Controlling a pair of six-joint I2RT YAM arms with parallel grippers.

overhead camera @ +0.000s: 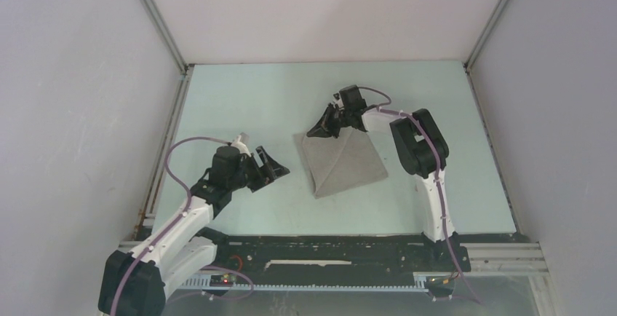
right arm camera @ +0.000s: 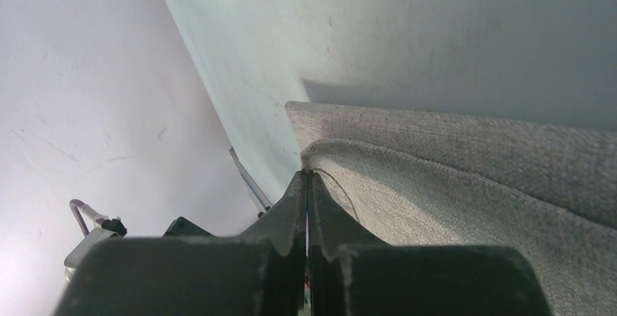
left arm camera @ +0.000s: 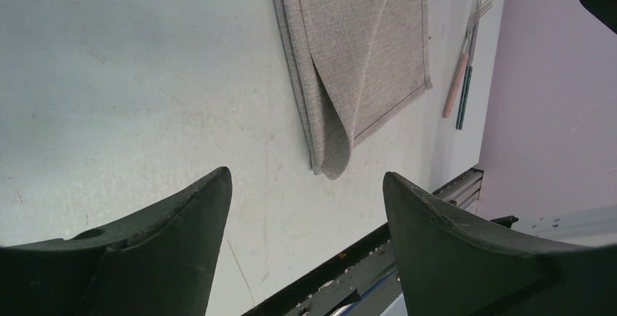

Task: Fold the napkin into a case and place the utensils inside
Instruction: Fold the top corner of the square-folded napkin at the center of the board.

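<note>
Pinches the far corner of the napkin (overhead camera: 342,162) with the right gripper (overhead camera: 321,128), fingers clenched on the cloth hem. Shows the napkin partly folded on the table (overhead camera: 240,105), one layer over another, a diagonal crease across it. Holds the left gripper (overhead camera: 273,164) near the napkin's left side, fingers released wide, grasping nothing. Leaves the utensils (left arm camera: 461,76) apart from the napkin's hemmed edge, pink and teal handles side by side.
</note>
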